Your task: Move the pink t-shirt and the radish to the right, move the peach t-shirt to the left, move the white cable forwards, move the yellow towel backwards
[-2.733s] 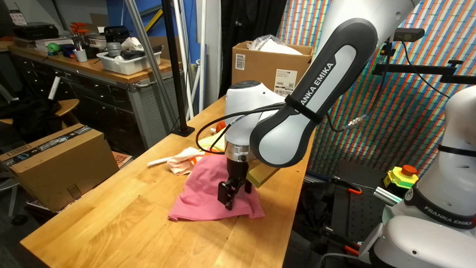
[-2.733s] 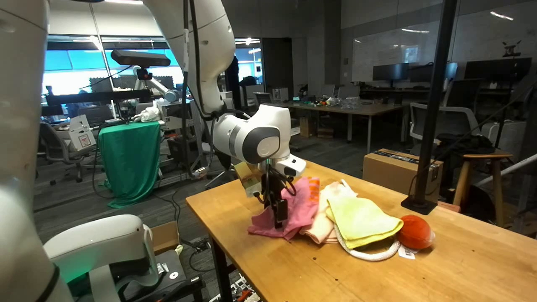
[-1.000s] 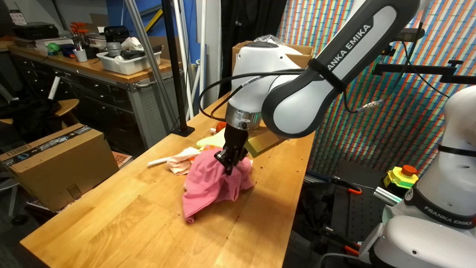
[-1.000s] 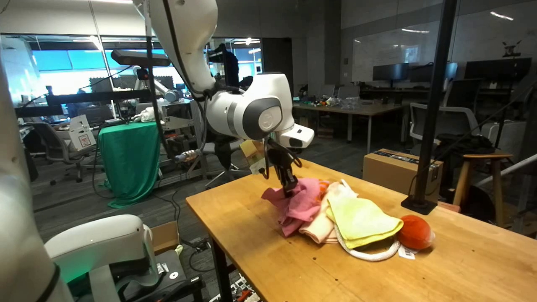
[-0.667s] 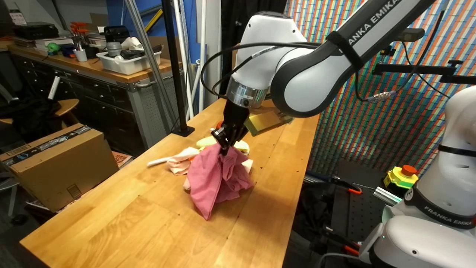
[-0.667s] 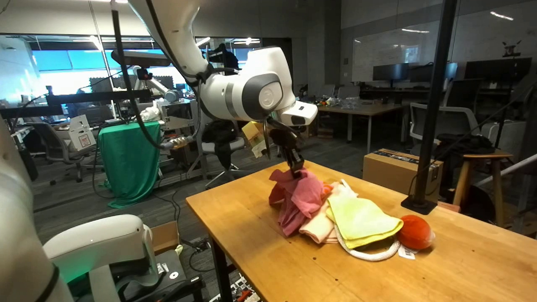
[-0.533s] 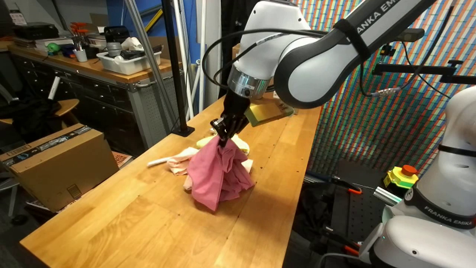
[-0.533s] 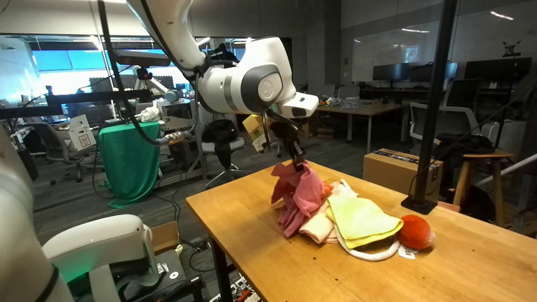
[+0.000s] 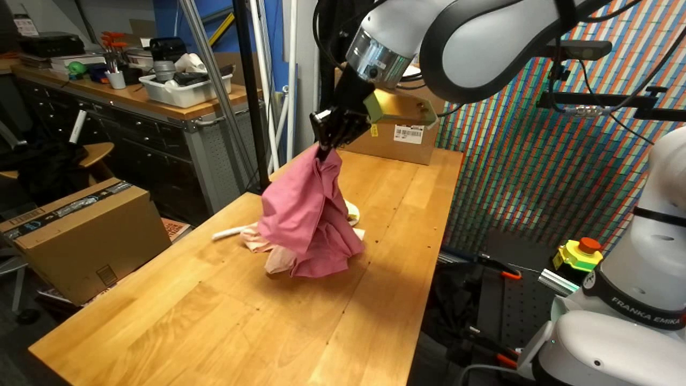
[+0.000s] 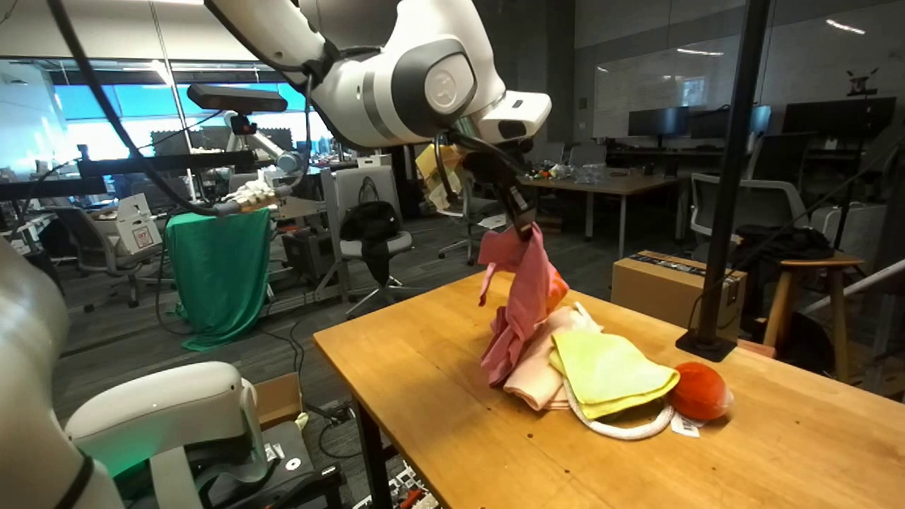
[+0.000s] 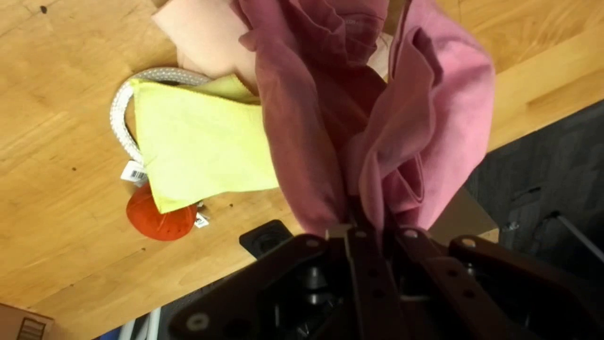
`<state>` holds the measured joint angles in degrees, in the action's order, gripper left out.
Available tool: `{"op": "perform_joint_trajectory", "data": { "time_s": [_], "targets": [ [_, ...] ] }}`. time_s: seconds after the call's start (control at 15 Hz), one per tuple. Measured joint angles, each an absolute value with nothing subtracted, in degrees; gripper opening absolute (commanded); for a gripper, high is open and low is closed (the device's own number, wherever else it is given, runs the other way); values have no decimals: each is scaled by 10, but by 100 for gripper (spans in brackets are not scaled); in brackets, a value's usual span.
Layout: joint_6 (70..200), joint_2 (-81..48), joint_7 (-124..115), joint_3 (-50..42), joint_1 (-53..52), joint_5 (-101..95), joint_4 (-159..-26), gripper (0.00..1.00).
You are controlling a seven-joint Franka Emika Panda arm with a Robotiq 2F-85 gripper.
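Wrist view: one claw [image 11: 373, 216] clutches one pink t-shirt [image 11: 406, 123] (below: one peach t-shirt [image 11: 214, 38], one towel [image 11: 203, 141], one cable [image 11: 121, 105], one radish [image 11: 160, 218]).

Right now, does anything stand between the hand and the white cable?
Yes: the hand is closed on the pink t-shirt, which hangs from it, and in the wrist view the yellow towel lies over part of the white cable, leaving one curve uncovered.

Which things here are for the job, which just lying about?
Job: bright pink fabric t-shirt, gripped by the black pincer; pale peach fabric t-shirt; small yellow cloth towel; curved white braided cable; round red-orange radish.

Lying about: taped brown cardboard box; white plastic bin.
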<state>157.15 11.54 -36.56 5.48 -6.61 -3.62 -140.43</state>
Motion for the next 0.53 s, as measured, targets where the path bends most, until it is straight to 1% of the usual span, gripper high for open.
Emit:
{"op": "perform_joint_trajectory", "data": {
  "time_s": [0.53],
  "targets": [
    [1569,182,-367,60,-16,-15,-1409,7]
  ]
}}
